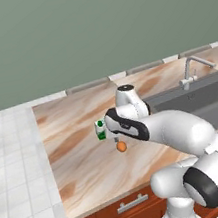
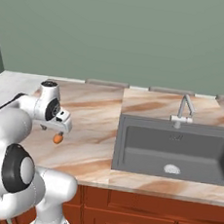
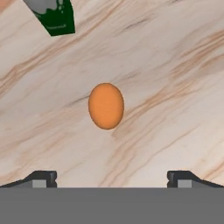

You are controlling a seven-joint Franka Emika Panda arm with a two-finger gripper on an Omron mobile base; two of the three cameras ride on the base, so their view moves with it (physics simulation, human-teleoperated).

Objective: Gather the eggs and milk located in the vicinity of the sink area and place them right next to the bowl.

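Observation:
A small orange egg [image 3: 106,106] lies on the marble counter, centred in the hand view between and beyond my fingertips [image 3: 43,178]. My gripper [image 3: 112,179] hangs open just above it, touching nothing. The same egg [image 1: 121,146] [image 2: 58,138] sits directly under the gripper [image 1: 118,139] [image 2: 57,130] in both base views. The milk [image 1: 100,130] [image 3: 54,15], a white carton with a green top, stands upright just left of the egg, partly behind my arm. The dark grey sink [image 1: 201,100] [image 2: 173,150] lies to the right. The bowl is out of view.
A slim silver tap [image 1: 190,71] [image 2: 183,109] rises behind the sink. The marble counter [image 1: 78,152] ends at a front edge above wooden drawers [image 1: 128,206]. A white tiled surface [image 1: 16,173] borders the counter on the left.

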